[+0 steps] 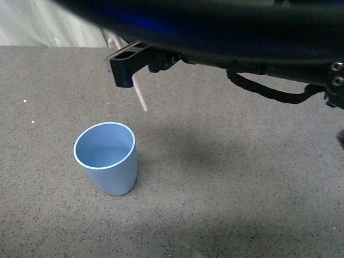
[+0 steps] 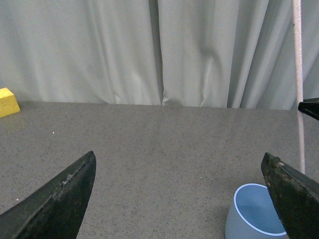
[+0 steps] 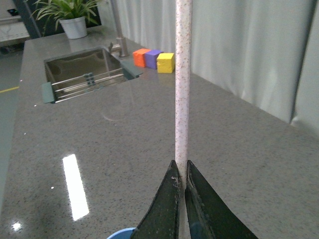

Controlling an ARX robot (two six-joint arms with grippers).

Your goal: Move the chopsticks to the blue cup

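The blue cup [image 1: 106, 157] stands upright and empty on the grey counter, left of centre. My right gripper [image 1: 124, 69] hangs above and just behind it, shut on the chopsticks [image 1: 140, 94], a thin pale stick whose lower end points down toward the counter just behind the cup's rim. In the right wrist view the chopsticks [image 3: 183, 89] rise straight out of the closed fingers [image 3: 167, 209], and a sliver of the cup's rim [image 3: 119, 233] shows below. In the left wrist view my left gripper [image 2: 179, 172] is open and empty, with the cup [image 2: 254, 211] by one finger and the chopsticks [image 2: 299, 94] beyond.
A pale curtain [image 2: 149, 50] hangs behind the counter. A yellow block [image 2: 7, 102] lies at the counter's far edge. The right wrist view shows a sink [image 3: 84, 72], a tap [image 3: 118, 37], orange, purple and yellow blocks [image 3: 154, 59], and a potted plant [image 3: 72, 17].
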